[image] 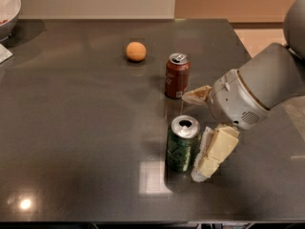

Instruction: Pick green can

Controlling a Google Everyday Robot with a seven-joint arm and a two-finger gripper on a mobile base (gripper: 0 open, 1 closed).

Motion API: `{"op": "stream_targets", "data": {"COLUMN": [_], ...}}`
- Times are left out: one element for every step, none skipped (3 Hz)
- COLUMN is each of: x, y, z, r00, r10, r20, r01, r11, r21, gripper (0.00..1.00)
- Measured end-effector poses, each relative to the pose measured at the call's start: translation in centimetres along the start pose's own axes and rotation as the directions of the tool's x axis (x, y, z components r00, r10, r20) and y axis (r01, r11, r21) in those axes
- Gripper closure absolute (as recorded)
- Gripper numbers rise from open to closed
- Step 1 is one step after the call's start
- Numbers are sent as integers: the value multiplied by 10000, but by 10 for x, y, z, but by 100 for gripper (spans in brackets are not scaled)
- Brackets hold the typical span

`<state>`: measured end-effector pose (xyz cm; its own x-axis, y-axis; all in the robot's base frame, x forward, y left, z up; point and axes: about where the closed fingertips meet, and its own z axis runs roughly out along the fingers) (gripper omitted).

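The table (pixel 71 128) is dark and smooth, and it shines where light hits it. The green can (pixel 181 149) is shiny metal with a silver top. The brown can (pixel 175 78) is shiny metal too. The round orange thing (pixel 136 51) looks dull. The gripper (pixel 193 135), just right of the green can, has pale, smooth fingers (pixel 217 149) spread apart. The arm (pixel 259 87) is smooth, grey and matt. The bowl (pixel 13 11) is white and glossy.

Dim, warm light. The gripper (pixel 193 136), jaws apart, hangs over the right of the table (pixel 71 128); a pale square glare lies just left of its lower fingertip (pixel 201 168), a small bright spot far left.
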<state>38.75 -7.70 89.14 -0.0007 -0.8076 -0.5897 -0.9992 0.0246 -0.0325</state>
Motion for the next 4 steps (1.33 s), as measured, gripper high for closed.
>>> {"op": "stream_targets", "data": {"x": [-4,-8,-10,-16], "y": [4,1,-3,-11], "z": [6,5,-2,-20], "r00": [9998,9997,9997,9999], "r10": [-23,-35,29,58], "r20": [176,258,223,152], "r01": [25,36,-30,-60], "r11": [10000,10000,10000,9999], "r21": [-96,-43,45,140], "gripper": [18,41,64,88]}}
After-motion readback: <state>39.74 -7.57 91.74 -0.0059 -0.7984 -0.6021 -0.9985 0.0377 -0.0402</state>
